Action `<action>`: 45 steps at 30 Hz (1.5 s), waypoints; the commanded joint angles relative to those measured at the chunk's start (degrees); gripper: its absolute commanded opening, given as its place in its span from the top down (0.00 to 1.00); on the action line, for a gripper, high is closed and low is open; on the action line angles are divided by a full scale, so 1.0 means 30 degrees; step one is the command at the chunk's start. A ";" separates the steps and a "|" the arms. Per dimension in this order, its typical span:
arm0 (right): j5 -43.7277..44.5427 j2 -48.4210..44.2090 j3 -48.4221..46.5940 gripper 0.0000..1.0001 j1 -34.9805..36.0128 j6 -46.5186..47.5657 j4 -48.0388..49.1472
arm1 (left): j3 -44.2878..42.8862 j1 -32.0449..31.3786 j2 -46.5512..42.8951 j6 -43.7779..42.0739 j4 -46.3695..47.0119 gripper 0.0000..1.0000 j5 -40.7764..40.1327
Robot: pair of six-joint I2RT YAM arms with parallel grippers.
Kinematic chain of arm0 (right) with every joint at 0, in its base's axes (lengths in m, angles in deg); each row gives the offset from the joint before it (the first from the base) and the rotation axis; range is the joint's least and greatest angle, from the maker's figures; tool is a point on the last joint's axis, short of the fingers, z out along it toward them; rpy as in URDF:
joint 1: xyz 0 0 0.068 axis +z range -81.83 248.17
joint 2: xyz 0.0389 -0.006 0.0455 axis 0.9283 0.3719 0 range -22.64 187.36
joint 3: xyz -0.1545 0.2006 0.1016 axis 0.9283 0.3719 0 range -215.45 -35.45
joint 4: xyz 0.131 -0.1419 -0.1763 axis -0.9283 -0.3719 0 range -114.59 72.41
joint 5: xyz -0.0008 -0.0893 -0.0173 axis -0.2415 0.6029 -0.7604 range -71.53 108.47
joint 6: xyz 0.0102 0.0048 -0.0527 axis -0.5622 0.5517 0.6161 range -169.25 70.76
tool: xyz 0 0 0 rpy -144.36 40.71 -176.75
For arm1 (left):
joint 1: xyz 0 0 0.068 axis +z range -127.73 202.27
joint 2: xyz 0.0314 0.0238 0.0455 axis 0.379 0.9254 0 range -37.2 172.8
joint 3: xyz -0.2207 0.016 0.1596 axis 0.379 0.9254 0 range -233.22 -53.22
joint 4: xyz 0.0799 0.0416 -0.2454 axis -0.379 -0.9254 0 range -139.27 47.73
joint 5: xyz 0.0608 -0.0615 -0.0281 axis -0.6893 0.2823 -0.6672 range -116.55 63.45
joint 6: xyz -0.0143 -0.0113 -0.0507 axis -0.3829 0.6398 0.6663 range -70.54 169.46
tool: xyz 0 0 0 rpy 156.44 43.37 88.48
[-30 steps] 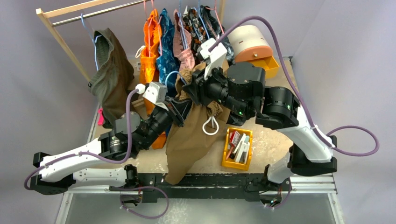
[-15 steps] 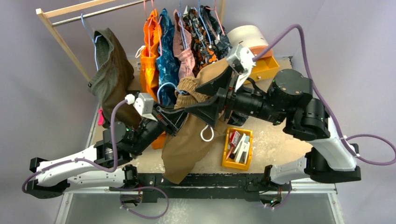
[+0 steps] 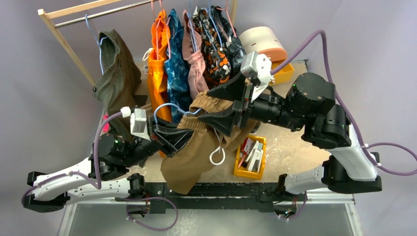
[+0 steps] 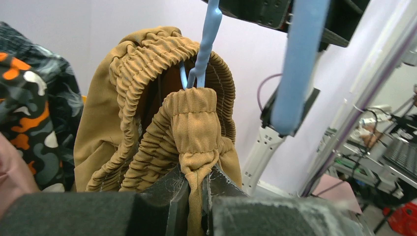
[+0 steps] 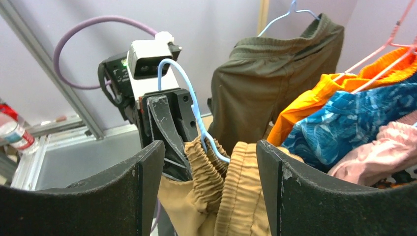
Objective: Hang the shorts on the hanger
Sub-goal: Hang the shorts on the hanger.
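Shorts, tan-brown, gathered elastic waistband, white drawstring loop: held aloft in front of the clothes rail, legs hanging away from the rail toward the table's near edge. The light-blue hanger is seen entering the waistband opening, its hook showing above the cloth. Left gripper: jaws closed tight on a fold of waistband just under the hanger's neck. Right gripper: jaws spread wide, straddling the waistband on the side nearer the rail, with no cloth pinched. Step in hand, as judged: the waistband is to be spread along the hanger. Recommended handling: the free elastic is to be taken close to the wire and drawn outward level, away from the left pinch, so that the hanger is not tipped; the olive garment on the rail is to be avoided.
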 commanded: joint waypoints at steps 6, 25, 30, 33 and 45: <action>-0.4120 0.1363 -0.0596 0.30 0.0080 0.2093 -0.0296 | -0.1142 0.0018 -0.0233 0.0401 -0.0720 1.00 0.2916; -0.5164 0.1655 0.1060 1.00 0.0080 0.2085 0.0591 | -0.2266 0.0035 -0.0858 0.0098 -0.4355 1.00 0.3305; -0.3164 0.0455 0.2328 1.00 0.0084 0.1678 0.2455 | -0.2389 0.0025 -0.1744 0.0075 -0.5528 0.81 0.2187; -0.2370 -0.0359 0.3153 1.00 0.0080 0.1470 0.3338 | -0.2520 -0.0003 -0.2443 0.0179 -0.6437 0.78 0.1134; -0.0093 -0.1865 0.5288 1.00 0.0080 0.0783 0.5721 | -0.3620 0.0021 -0.3112 0.0137 -0.9332 0.49 -0.1255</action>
